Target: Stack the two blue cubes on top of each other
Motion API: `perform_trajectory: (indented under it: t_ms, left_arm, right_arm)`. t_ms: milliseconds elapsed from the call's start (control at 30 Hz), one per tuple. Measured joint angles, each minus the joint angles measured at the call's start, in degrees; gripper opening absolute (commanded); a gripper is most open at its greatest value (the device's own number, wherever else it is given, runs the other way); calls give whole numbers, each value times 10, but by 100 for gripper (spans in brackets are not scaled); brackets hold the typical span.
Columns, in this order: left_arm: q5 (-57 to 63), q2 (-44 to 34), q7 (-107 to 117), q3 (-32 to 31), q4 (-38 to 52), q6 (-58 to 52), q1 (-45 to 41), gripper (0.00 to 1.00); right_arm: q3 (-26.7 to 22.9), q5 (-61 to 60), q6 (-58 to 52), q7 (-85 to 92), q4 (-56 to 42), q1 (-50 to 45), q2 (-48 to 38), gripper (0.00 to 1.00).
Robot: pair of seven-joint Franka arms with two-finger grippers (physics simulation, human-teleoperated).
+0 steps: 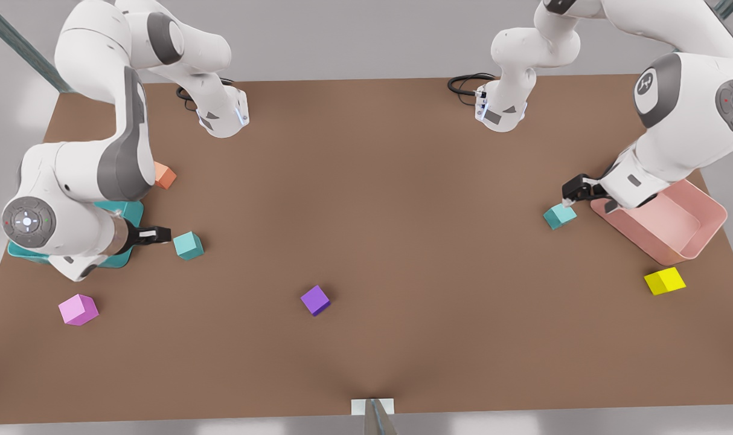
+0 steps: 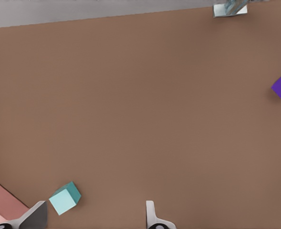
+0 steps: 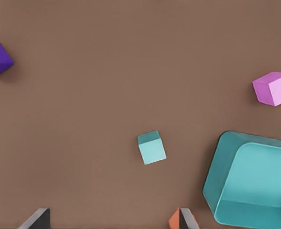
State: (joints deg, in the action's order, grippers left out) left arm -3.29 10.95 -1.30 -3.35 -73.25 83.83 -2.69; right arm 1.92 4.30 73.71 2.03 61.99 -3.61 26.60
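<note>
Facing: each teal cube sits flat on the table, turned a little askew to the table edges — being cubes, neither has a long axis.
First teal cube (image 1: 188,245): on the front view's left, just beside the teal bin (image 1: 134,211), apart from it; also seen in the right wrist view (image 3: 151,147).
Second teal cube (image 1: 560,215): on the front view's right, near the pink bin (image 1: 701,232); also seen in the left wrist view (image 2: 65,198).
Right gripper (image 1: 161,234): high over the table on the front view's left, well above the level of the first teal cube, not touching it; its fingers (image 3: 35,218) are spread wide with nothing between them.
Left gripper (image 1: 569,199): well above the table near the second teal cube on the front view's right; fingers (image 2: 152,215) are spread wide, with the cube off to one side of the gap, near one finger.
Materials: both cubes matte and plain, sharp-edged; table (image 1: 403,181) a flat brown surface; bins smooth with rounded corners.
Other cubes: purple cube (image 1: 315,300) near the table's middle, pink cube (image 1: 78,309), orange cube (image 1: 164,176), yellow cube (image 1: 664,281) — all well apart.
</note>
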Motion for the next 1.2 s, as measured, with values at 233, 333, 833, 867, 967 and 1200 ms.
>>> perform_trajectory:
  t_ms: [233, 333, 833, 867, 967, 1200]
  left_arm:
    - [-1, 10, -4, 0, -24, 9, 4, 100]
    - [1, 34, -9, -1, -24, 5, -4, 100]
    - [2, 130, -9, -6, -8, 58, -19, 100]
    - [2, 130, -9, -6, -8, 60, -19, 100]
    - [2, 131, -7, -5, -8, 63, -18, 100]
    - [3, 131, -3, -5, -9, 66, -21, 100]
  right_arm:
    - [25, 6, 102, 18, 276, 2, -52, 100]
    - [24, 6, 183, 29, 426, 14, -93, 100]
    - [-39, 17, 505, 144, 592, 22, -51, 100]
    - [-39, 17, 517, 156, 593, 22, -49, 100]
    - [-40, 17, 540, 193, 593, 23, -57, 100]
    - [-61, 18, 557, 278, 606, 26, -70, 100]
